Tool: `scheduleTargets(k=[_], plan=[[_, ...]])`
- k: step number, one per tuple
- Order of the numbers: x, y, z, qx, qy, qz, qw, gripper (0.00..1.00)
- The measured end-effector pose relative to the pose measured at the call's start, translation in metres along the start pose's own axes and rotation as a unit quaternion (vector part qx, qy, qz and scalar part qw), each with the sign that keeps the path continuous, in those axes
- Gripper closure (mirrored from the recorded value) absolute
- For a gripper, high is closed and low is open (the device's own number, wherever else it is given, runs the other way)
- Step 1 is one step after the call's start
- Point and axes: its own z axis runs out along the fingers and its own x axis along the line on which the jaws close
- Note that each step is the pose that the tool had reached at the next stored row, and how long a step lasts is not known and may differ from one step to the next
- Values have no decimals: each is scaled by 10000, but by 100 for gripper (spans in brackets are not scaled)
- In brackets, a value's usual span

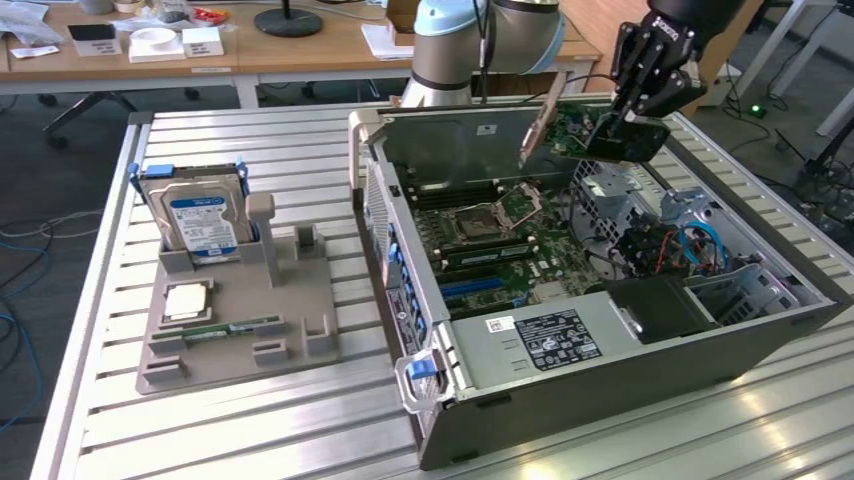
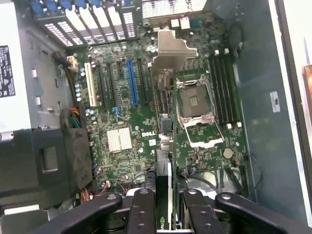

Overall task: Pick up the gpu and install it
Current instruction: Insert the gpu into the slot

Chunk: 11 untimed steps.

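One computer case (image 1: 467, 150): open on the slatted table (image 1: 240, 430), motherboard (image 2: 122, 117) exposed inside.
Gray tray (image 1: 310, 290): beside the case, holding an upright hard drive (image 1: 200, 215) and a flat memory stick (image 1: 234, 328).
Gripper (image 1: 625, 138): above the case's far side, fingers pinching the gpu (image 1: 571, 125).
Gpu: held on edge over the motherboard, silver bracket toward the exterior view's left.
Around: blue cables (image 1: 697, 240) lie below the gripper.

Slatted aluminium table (image 1: 240, 430) with a dull brushed sheen, computer case (image 1: 641, 370) of grey sheet metal, matt grey plastic holder (image 1: 300, 300), wooden desk (image 1: 334, 50) — pale and smooth, gpu (image 1: 571, 122) with bare silver metal bracket (image 1: 539, 128), matt black gripper (image 1: 622, 132).
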Motion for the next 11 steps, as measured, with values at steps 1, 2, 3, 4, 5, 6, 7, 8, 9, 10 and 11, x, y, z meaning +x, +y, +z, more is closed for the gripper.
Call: scheduleTargets(k=[1, 2, 3, 4, 5, 6, 7, 8, 9, 10, 11], plan=[[0, 0, 0, 0, 2, -9, 10000, 74], [0, 0, 0, 0, 3, -17, 10000, 74], [0, 0, 0, 0, 4, -19, 10000, 74], [-1, 0, 0, 0, 4, -20, 10000, 74], [-1, 0, 0, 0, 4, -20, 10000, 74], [-2, 1, 2, 3, 3, -22, 10000, 74], [-3, 1, 4, 9, 4, -42, 10000, 74], [-2, 0, 5, 9, 11, -108, 9999, 74], [-2, 0, 6, 9, 19, -184, 9998, 74], [-2, 0, 8, 9, 27, -259, 9997, 74], [-2, 1, 12, 11, 33, -322, 9995, 74]])
